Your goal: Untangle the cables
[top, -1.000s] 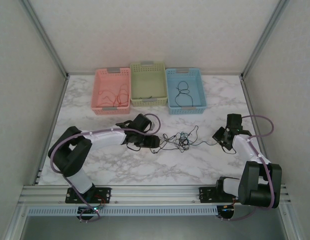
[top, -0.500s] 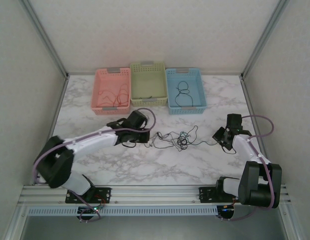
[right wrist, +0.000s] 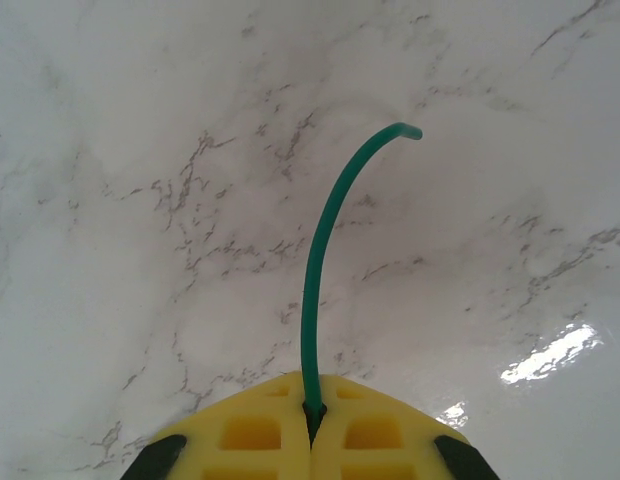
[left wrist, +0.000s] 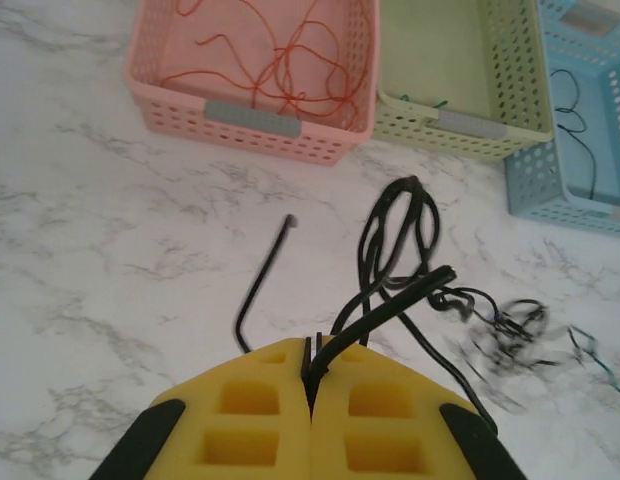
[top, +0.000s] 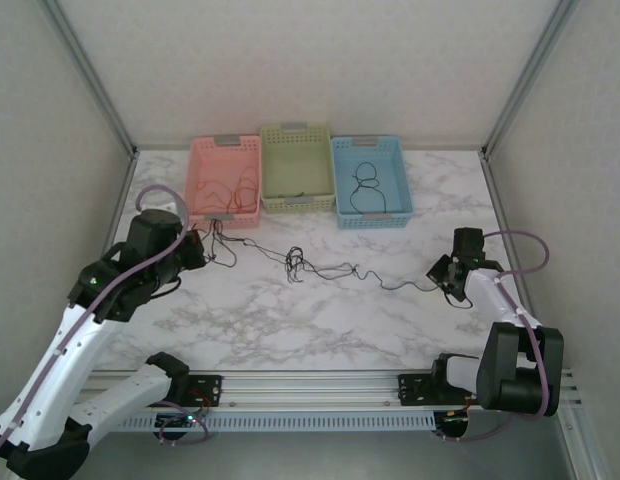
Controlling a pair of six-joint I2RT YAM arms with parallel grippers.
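My left tool is clenched on black cables by the pink basket near edge, right tool pinching the green cable, near tabletop.

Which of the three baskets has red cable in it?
The pink basket, leftmost in the row. The green basket beside it has none; the blue basket holds a black cable.

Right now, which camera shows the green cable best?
The right wrist view: the green cable stands sharp, pinched in the shut right gripper. The top view shows it as a thin dark line running to the tangle, colour unclear. The left wrist view has a blurred greenish bit at its right edge.
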